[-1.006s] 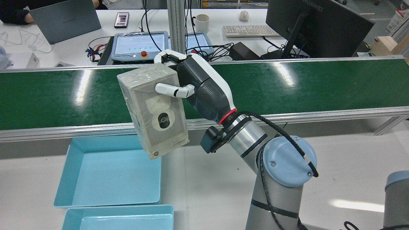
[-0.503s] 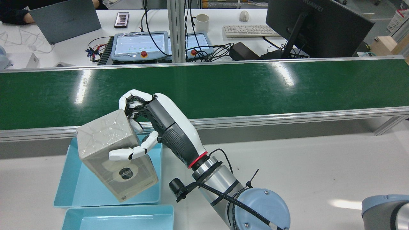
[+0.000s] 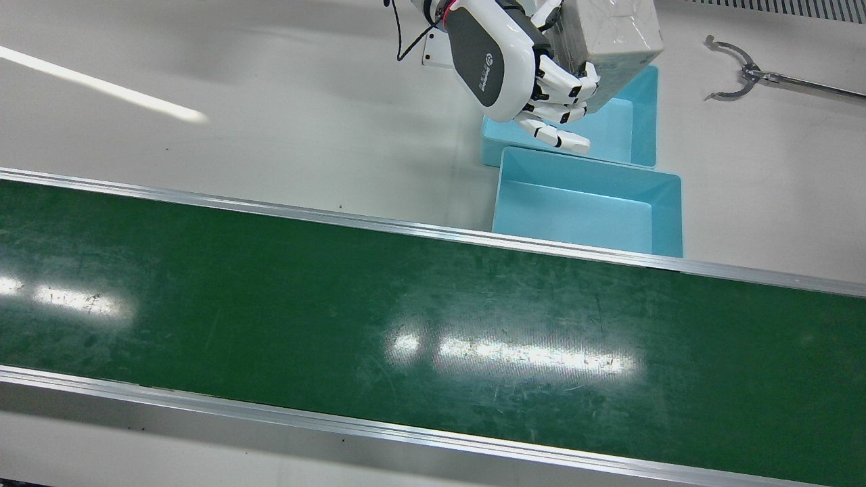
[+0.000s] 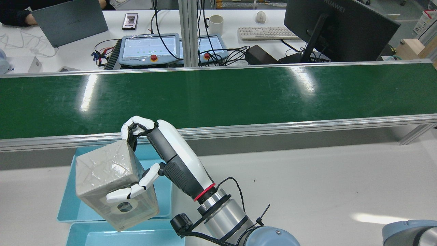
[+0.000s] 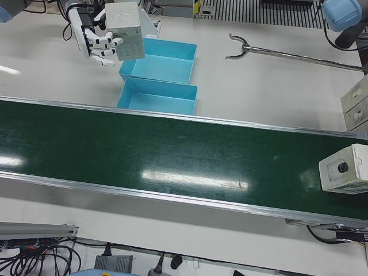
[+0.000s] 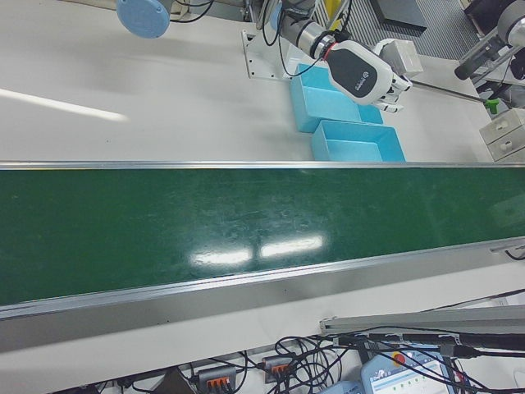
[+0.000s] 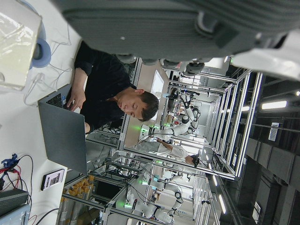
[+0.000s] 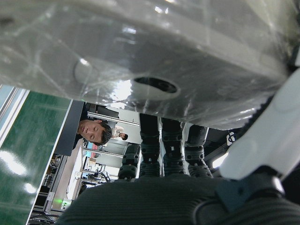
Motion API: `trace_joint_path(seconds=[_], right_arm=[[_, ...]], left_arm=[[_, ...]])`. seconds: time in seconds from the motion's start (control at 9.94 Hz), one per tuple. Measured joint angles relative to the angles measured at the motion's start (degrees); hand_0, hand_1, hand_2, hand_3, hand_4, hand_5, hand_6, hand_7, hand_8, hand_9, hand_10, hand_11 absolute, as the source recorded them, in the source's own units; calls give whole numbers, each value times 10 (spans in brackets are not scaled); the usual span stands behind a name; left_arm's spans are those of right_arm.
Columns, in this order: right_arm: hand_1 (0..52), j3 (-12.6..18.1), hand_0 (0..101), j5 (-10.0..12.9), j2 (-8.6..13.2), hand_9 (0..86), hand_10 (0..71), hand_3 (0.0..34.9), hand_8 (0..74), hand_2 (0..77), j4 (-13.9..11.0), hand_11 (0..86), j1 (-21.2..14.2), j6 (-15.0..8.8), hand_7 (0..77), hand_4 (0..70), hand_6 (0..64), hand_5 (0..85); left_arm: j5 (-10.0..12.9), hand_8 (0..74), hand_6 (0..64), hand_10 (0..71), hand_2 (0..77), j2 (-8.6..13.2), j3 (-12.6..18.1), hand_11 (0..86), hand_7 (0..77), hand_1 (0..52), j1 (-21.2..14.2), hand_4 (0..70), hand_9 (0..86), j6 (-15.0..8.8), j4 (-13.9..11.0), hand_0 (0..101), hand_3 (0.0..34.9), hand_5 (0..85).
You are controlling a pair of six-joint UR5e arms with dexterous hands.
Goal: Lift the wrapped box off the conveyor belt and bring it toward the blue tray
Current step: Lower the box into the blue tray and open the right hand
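My right hand (image 4: pixel 164 153) is shut on the wrapped box (image 4: pixel 109 177), a pale box in clear film with a round hole on one face. It holds the box tilted in the air, off the green conveyor belt (image 4: pixel 218 92). The box hangs over two blue trays, above the edge where the far tray (image 4: pixel 67 205) meets the near one (image 4: pixel 153 235). The front view shows the hand (image 3: pixel 541 74) and box (image 3: pixel 612 34) above the tray farther from the belt (image 3: pixel 636 128). The right hand view shows the box (image 8: pixel 140 51) close against the palm. The left hand view shows only part of the left hand (image 7: pixel 154 23).
A second wrapped box (image 5: pixel 343 168) lies on the belt at its far right in the left-front view. A long metal grabber tool (image 5: pixel 276 53) lies on the white table beside the trays. Small boxes (image 5: pixel 356 103) stand at that view's right edge.
My right hand has carried the box off the belt, down and back toward the robot. It went from above the belt's edge to over the blue trays.
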Motion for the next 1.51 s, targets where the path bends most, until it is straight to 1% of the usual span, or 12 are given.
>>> trace_joint_path(seconds=[0.1, 0.2, 0.3, 0.4, 0.5, 0.6, 0.7, 0.81, 0.91, 1.11, 1.31, 1.51], right_arm=[[0, 2, 464, 1, -1, 562, 54, 0, 355, 295, -1, 196, -2, -1, 338, 224, 567, 660], [0, 4, 470, 1, -1, 469, 5, 5, 251, 295, -1, 76, -3, -1, 333, 224, 573, 682], [0, 6, 470, 1, -2, 469, 5, 5, 251, 295, -1, 76, -3, -1, 333, 224, 573, 682], [0, 10, 481, 1, -3, 300, 0, 102, 11, 295, -2, 16, -3, -1, 240, 125, 502, 644], [93, 15, 485, 1, -4, 147, 0, 160, 0, 235, -2, 16, -1, -1, 164, 5, 442, 578], [191, 20, 481, 1, -5, 16, 0, 219, 0, 240, -3, 16, 0, -1, 27, 0, 284, 305], [191, 27, 481, 1, -8, 16, 0, 219, 0, 240, -4, 16, 1, 0, 27, 0, 284, 305], [191, 34, 484, 1, -10, 16, 0, 253, 0, 213, -4, 16, 2, 0, 5, 0, 169, 169], [191, 41, 485, 1, -14, 16, 0, 304, 0, 224, -4, 16, 4, 0, 5, 0, 0, 44], [191, 64, 485, 0, -29, 16, 0, 303, 0, 235, -5, 16, 7, 1, 5, 0, 0, 38], [191, 118, 484, -3, -63, 16, 0, 305, 0, 235, -15, 16, 18, 0, 5, 0, 0, 33], [191, 191, 484, -18, -98, 16, 0, 310, 0, 240, -82, 16, 59, 23, 0, 0, 0, 22]], left_arm=[[0, 0, 0, 0, 5, 0, 0, 0, 0, 0, 0, 0, 0, 0, 0, 0, 0, 11], [0, 0, 0, 5, 11, 0, 0, 0, 0, 0, 0, 0, 0, 0, 0, 0, 0, 11], [0, 0, 0, 5, 5, 0, 0, 0, 0, 0, 0, 0, 0, 0, 0, 0, 0, 11], [0, 0, 0, 5, 5, 0, 0, 0, 0, 0, 0, 0, 0, 0, 0, 0, 0, 11], [0, 0, 0, 0, 5, 0, 0, 0, 0, 0, 0, 0, 0, 0, 0, 0, 0, 11], [0, 0, 0, 0, 5, 0, 0, 0, 0, 0, 0, 0, 0, 0, 0, 0, 0, 11], [0, 0, 0, 5, 11, 0, 0, 0, 5, 0, 0, 0, 0, 0, 0, 0, 0, 11], [0, 0, 0, 5, 11, 0, 0, 0, 5, 0, 0, 0, 0, 0, 0, 0, 0, 11], [0, 0, 0, 0, 11, 0, 0, 0, 0, 0, 0, 0, 0, 0, 0, 0, 0, 11], [0, 0, 0, 0, 5, 0, 0, 0, 0, 0, 0, 0, 0, 0, 0, 0, 0, 11], [0, 0, 0, 0, 5, 0, 0, 0, 0, 0, 0, 0, 0, 0, 0, 0, 0, 11], [0, 0, 0, 5, 5, 0, 0, 0, 0, 0, 0, 0, 0, 0, 0, 0, 0, 11]])
